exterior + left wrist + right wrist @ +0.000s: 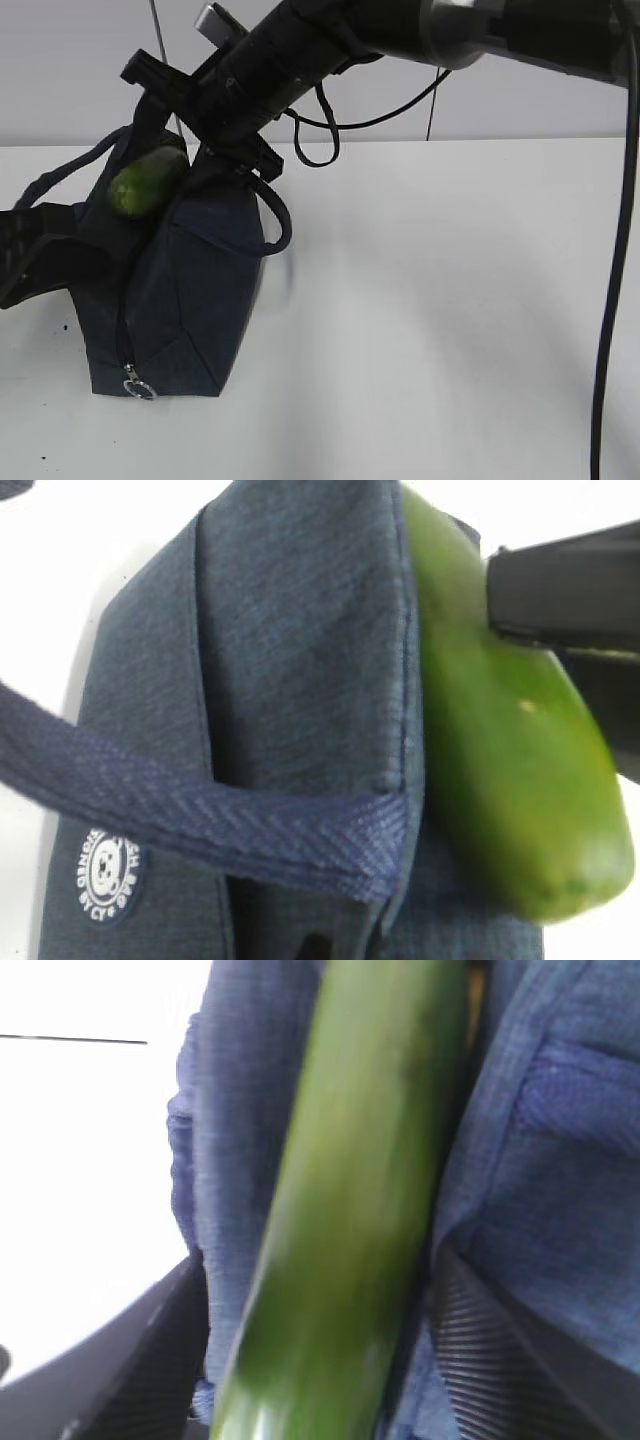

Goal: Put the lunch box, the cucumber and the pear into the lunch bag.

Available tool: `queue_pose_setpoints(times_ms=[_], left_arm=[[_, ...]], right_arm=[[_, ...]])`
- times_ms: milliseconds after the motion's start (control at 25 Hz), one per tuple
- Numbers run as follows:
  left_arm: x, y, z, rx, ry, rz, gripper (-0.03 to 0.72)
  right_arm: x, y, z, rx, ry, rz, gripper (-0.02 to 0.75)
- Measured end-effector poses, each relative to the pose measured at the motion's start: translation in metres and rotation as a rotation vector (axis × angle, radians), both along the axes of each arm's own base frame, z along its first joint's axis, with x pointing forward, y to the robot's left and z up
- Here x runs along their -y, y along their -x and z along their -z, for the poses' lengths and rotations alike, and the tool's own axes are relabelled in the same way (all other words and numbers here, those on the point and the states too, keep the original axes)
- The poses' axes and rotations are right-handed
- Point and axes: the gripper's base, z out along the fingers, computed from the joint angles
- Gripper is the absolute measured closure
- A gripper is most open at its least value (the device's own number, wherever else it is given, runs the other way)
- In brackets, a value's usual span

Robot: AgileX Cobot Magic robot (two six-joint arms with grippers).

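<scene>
The navy lunch bag (190, 300) stands at the left of the white table. The green cucumber (145, 180) slants out of the bag's open top, its lower part inside. My right gripper (170, 150) reaches down over it, open; in the right wrist view its ribbed fingers (500, 1360) stand apart from the cucumber (350, 1210) on both sides, with bag fabric (560, 1160) around. My left gripper (75, 255) is shut on the bag's left edge. The left wrist view shows the bag (300, 660), its strap (200, 820) and the cucumber (500, 760). The lunch box and the pear are hidden.
The zipper's silver ring pull (138, 388) hangs at the bag's lower front. A black cable (610, 300) drops down the right side. The white table (450, 350) stretches to the right of the bag, with a grey wall behind.
</scene>
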Motion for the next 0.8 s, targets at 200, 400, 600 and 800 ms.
queue_pose_setpoints(times_ms=[200, 400, 600, 800], left_arm=[[0.0, 0.0, 0.0, 0.0, 0.0, 0.0, 0.707], [0.0, 0.0, 0.0, 0.0, -0.008, 0.008, 0.707], [0.0, 0.001, 0.002, 0.003, -0.037, 0.03, 0.707], [-0.001, 0.001, 0.002, 0.006, -0.042, 0.025, 0.707]], right_arm=[[0.001, 0.0, 0.0, 0.016, 0.007, -0.026, 0.204], [0.008, 0.002, 0.008, 0.039, 0.123, -0.08, 0.204], [0.024, -0.002, 0.002, 0.095, 0.272, -0.128, 0.204], [0.038, -0.003, -0.031, 0.211, 0.384, -0.158, 0.204]])
